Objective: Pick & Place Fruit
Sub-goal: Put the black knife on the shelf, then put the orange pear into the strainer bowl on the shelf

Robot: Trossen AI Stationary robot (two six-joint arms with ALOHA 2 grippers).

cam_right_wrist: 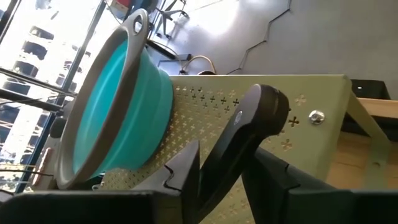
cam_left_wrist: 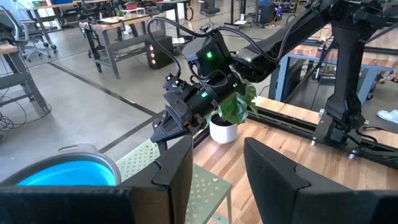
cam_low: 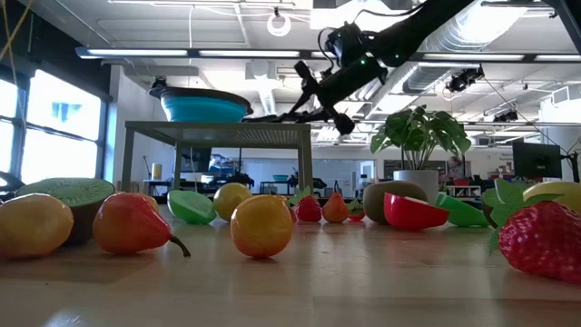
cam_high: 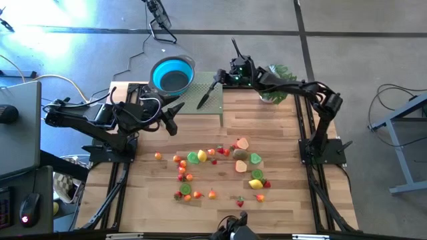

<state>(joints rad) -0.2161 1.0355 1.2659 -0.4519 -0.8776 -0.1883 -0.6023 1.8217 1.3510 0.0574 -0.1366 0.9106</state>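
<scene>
**Fruit lies loose on the table while the right arm grips the knife**

The fruit (cam_high: 217,167) is scattered across the near half of the wooden table (cam_high: 280,200), a loose spread of small red, orange, yellow and green pieces, none of it held by either arm. From table height a yellow piece (cam_low: 261,225), a red pear shape (cam_low: 129,222) and a strawberry (cam_low: 543,238) sit closest, with a halved kiwi (cam_low: 68,193) behind them.

Well back from the fruit stands a pale green perforated stand (cam_high: 207,100). The blue bowl (cam_high: 172,75) sits at its far left corner. The right gripper (cam_right_wrist: 227,165) is over the stand, its fingers closed on the black handle of the knife (cam_high: 208,93), which lies slanted across the stand's top; the wrist view shows the handle (cam_right_wrist: 245,137) pinched between the two fingers.

A potted plant (cam_high: 277,83) stands just right of the stand, beside the right arm.

The left gripper (cam_high: 171,123) hangs beside the stand's left front corner, its fingers (cam_left_wrist: 177,180) parted with nothing between them.
</scene>
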